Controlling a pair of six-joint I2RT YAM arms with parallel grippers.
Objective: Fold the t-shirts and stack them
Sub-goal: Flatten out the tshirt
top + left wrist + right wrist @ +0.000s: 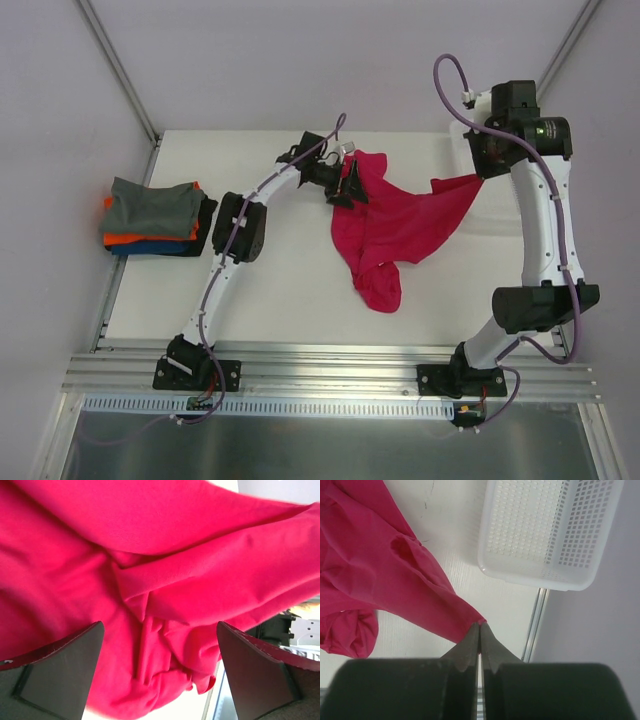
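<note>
I see a crumpled magenta-red shirt [395,225] lying near the middle of the white table [280,300]. My right gripper [480,629] has its jaws pressed together, pinching one corner of the shirt, and the cloth stretches toward it. My left gripper [351,186] hangs at the shirt's far left edge, jaws spread wide over the cloth, holding nothing. A stack of folded shirts [152,215], grey on top, sits at the table's left edge. A white basket [547,530] stands near the right gripper.

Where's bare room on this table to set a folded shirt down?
The bare white table between the left arm, the crumpled magenta-red t-shirt and the near edge. Also the far-left corner behind the folded grey-topped shirt stack. Centre-right is crowded.
</note>
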